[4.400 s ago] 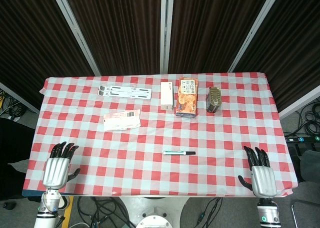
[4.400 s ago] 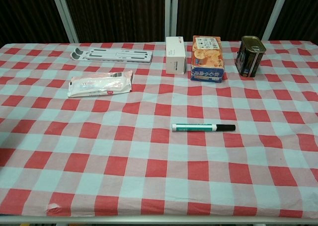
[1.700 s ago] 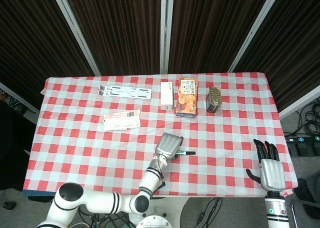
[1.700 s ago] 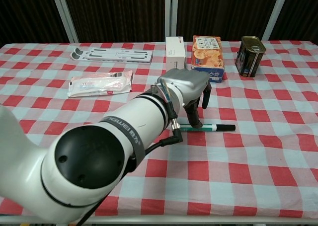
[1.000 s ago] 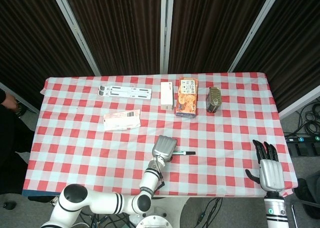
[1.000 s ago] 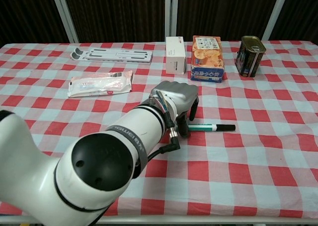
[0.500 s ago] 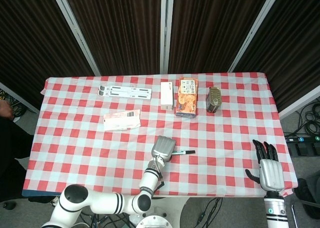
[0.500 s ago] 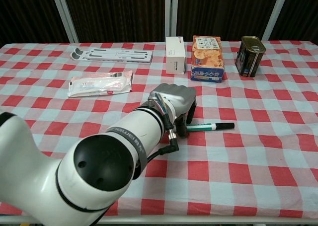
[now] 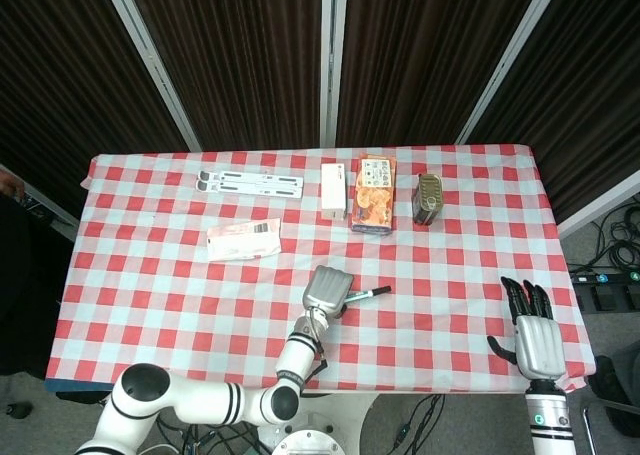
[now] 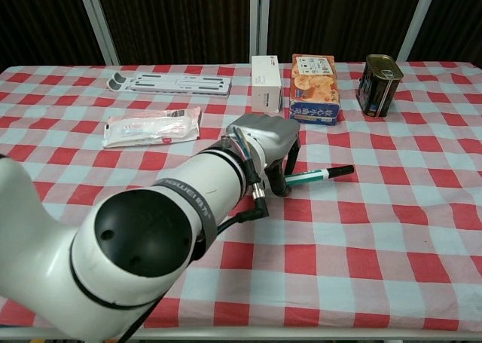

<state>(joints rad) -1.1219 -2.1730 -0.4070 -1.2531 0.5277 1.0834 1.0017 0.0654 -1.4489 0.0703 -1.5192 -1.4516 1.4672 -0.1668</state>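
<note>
While its fingers curl around the near end, the left hand (image 9: 328, 291) grips a green-and-white marker pen with a black cap (image 10: 320, 176), tilted up over the middle of the red-and-white checked tabletop (image 9: 450, 255) (cap pointing right). Behind stand a white box (image 10: 266, 83) and an orange biscuit carton (image 10: 313, 88). The right hand (image 9: 529, 337) hovers open over the tabletop's right corner.

My left hand (image 10: 265, 143) covers the near end of the marker (image 10: 320, 175), so in the chest view I cannot see how my fingers sit round it. My right hand (image 9: 530, 337) shows only in the head view, lower right, its wrist cut by the bottom edge. Labels on the can (image 10: 379, 84) are too small to read.
</note>
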